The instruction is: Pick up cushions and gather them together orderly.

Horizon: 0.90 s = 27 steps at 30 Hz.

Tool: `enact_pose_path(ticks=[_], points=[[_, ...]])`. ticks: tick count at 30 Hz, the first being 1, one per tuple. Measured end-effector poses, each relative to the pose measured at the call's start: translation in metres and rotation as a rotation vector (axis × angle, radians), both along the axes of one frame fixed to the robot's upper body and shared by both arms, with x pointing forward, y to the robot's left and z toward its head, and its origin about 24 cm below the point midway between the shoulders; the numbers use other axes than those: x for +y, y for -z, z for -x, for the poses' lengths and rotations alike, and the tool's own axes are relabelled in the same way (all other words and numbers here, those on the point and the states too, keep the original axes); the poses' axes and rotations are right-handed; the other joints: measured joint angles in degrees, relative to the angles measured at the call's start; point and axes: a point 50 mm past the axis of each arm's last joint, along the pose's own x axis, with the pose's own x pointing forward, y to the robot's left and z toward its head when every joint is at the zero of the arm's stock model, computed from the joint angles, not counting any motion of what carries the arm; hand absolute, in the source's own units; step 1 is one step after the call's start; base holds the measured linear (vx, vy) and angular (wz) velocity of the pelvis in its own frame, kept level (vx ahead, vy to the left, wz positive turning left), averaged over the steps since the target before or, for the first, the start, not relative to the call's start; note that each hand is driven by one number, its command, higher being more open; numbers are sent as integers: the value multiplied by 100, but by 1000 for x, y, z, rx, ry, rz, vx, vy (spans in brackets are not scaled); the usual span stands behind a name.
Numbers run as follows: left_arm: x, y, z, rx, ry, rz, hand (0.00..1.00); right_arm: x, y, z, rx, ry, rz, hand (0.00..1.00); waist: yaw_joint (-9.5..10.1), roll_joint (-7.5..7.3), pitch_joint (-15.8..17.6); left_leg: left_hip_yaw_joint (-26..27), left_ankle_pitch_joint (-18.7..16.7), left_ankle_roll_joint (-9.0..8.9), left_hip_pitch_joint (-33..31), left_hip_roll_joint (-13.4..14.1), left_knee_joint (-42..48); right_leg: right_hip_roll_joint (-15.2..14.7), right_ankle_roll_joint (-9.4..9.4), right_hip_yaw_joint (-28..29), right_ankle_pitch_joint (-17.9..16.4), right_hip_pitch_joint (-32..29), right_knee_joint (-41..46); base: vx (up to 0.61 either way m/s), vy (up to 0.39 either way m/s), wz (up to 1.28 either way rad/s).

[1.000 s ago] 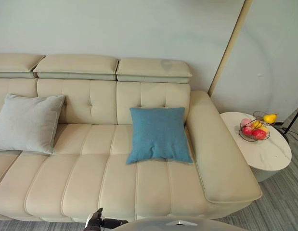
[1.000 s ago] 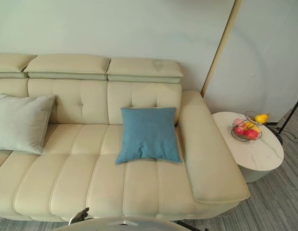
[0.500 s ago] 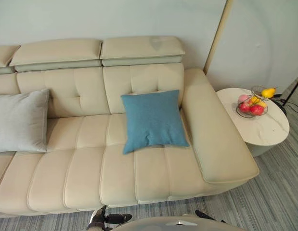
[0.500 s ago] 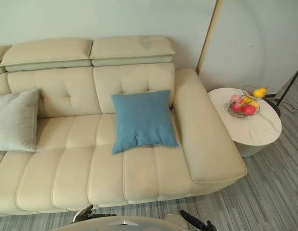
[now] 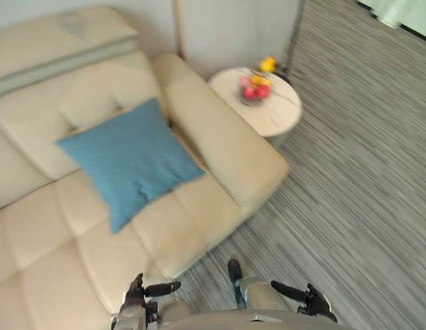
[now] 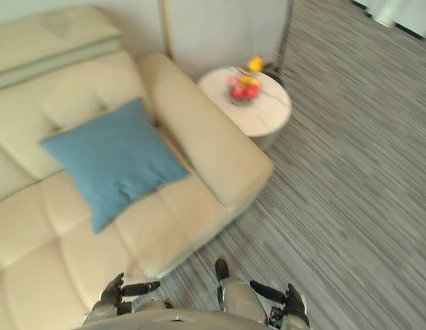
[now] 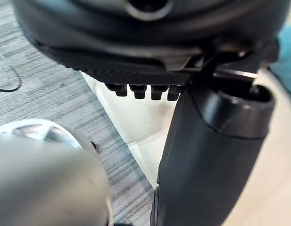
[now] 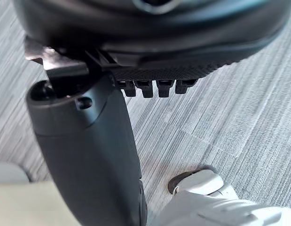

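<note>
Hanging low and empty with fingers relaxed, the left hand (image 5: pixel 139 294) and right hand (image 5: pixel 314 302) have gathered nothing yet, and the blue cushion (image 5: pixel 128 158) rests untouched on the sofa (image 5: pixel 223 141).

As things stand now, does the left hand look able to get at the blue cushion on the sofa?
Probably yes. Nothing lies between the left hand, low before the sofa, and the blue cushion farther back on its seat; the arm would need to rise and stretch forward.
</note>
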Motion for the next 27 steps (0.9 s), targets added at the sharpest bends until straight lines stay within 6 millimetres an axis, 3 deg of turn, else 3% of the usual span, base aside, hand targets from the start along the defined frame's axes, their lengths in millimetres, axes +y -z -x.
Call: enact_pose_path(ticks=[1, 2, 4, 6, 7, 8, 11, 12, 13, 14, 15, 16, 17, 18, 19, 22, 23, 25, 26, 27], points=[[0, -2, -9, -21, 6, -4, 100, 3, -1, -5, -13, -1, -4, 100, -5, -90, 46, 336, 0, 0, 14, 32, 47, -283, -218, -1183, -144, -125, 221, 25, 19, -102], [-8, -3, -19, -41, 23, 14, 100, 2, -1, -5, -14, 5, 0, 100, -69, -81, 64, 576, 0, 0, 62, 96, 101, -673, -440, -2248, -235, -150, 352, 41, 19, -126], [-17, -4, -25, -57, 38, 35, 100, 1, 0, 0, -3, 30, 5, 100, -63, -74, 65, 1011, 9, -17, 390, 163, 38, -1105, -755, -3334, -443, -41, 730, 82, -17, -106], [-23, -3, -26, -57, 60, 48, 100, -2, 0, 2, 5, 30, 20, 100, -102, -62, 64, 1394, 46, -82, 659, 177, -30, -1357, -824, -3974, -654, 23, 1084, 129, -61, -100], [-27, -4, -32, -67, 78, 53, 100, -6, -1, 2, 4, 27, 31, 100, -219, 10, 60, 1536, 99, -171, 780, 186, -148, -1422, -892, -4185, -878, -47, 1265, 228, -124, -70], [-29, -5, -35, -77, 93, 54, 100, -9, -2, 0, -3, 29, 39, 100, -254, 45, 54, 1596, 234, -263, 846, 169, -230, -1295, -873, -4083, -937, -124, 1317, 241, -154, -68], [-35, -3, -32, -60, 114, 66, 100, -10, -2, -9, -4, 7, 37, 100, -235, 164, 71, 1686, 437, -204, 791, 472, 261, -903, -982, -3696, -1007, -194, 1223, 213, -238, -85], [-36, 0, -27, -38, 112, 73, 100, -12, -2, -11, 0, -4, 29, 100, -228, 213, 74, 1592, 562, -5, 637, 922, 1213, -635, -1109, -3449, -1088, -106, 1181, 181, -225, -107], [-36, 1, -23, -23, 108, 75, 100, -10, -1, -10, 4, -4, 25, 100, -218, 207, 94, 1417, 628, 166, 524, 1138, 1720, -529, -1156, -3322, -1105, -16, 1130, 268, -331, -106], [-33, 0, -23, -33, 106, 66, 100, -8, 0, -8, 12, -1, 17, 100, -217, 231, 139, 994, 385, 175, 306, 1372, 2507, -333, -1203, -3183, -1114, 204, 1012, 155, -186, -104], [-31, -1, -27, -47, 105, 58, 100, -7, 1, -6, 25, 1, 13, 100, -203, 217, 219, 373, 104, 130, 66, 1347, 3172, -127, -1267, -2931, -1114, 513, 872, 210, -226, -130], [-31, -3, -29, -62, 106, 54, 100, -6, 2, -3, 35, 4, 9, 100, -172, 211, 241, -256, -62, 26, -205, 1078, 3365, 15, -1299, -2705, -1111, 787, 735, 126, -76, -118], [-31, -3, -30, -65, 107, 55, 100, -6, 3, -2, 38, 5, 7, 100, -168, 178, 261, -443, -86, 28, -289, 944, 3334, 68, -1305, -2596, -1108, 874, 690, 152, -55, -122], [-34, -4, -32, -86, 103, 63, 100, -5, 3, 0, 47, 8, 4, 100, -153, 164, 278, -860, -204, 29, -553, 631, 3107, 185, -1293, -2312, -1097, 1079, 552, 143, -3, -139], [-38, -6, -38, -116, 99, 76, 100, -6, 3, 0, 47, 12, 4, 100, -115, 172, 285, -1247, -220, 15, -882, 266, 2599, 293, -1275, -1972, -1087, 1213, 446, 138, 18, -161], [-46, -11, -48, -167, 87, 97, 100, -7, 3, 2, 43, 30, 8, 100, 13, 207, 300, -1964, -147, -23, -1395, -250, 1397, 481, -1286, -1268, -1132, 1317, 354, 142, 67, -134], [-50, -12, -52, -188, 84, 106, 100, -9, 2, 1, 42, 32, 15, 100, 73, 244, 329, -2400, -9, -142, -1572, -437, 840, 573, -1233, -948, -1155, 1378, 354, 191, 99, -137], [-52, -13, -52, -197, 72, 115, 100, -9, 2, 2, 47, 36, 19, 100, 112, 246, 322, -2835, 376, -118, -1589, -566, 432, 671, -1162, -550, -1278, 1441, 416, 276, 151, -135], [-51, -12, -50, -192, 53, 121, 100, -8, 2, 2, 45, 36, 18, 100, 128, 249, 251, -2920, 623, 57, -1526, -617, 425, 738, -1106, -192, -1404, 1462, 492, 398, 202, -127], [-50, -12, -49, -190, 46, 122, 100, -7, 2, 1, 42, 36, 17, 100, 128, 278, 219, -2896, 699, 102, -1487, -618, 425, 750, -1093, -105, -1453, 1457, 550, 381, 168, -122]])
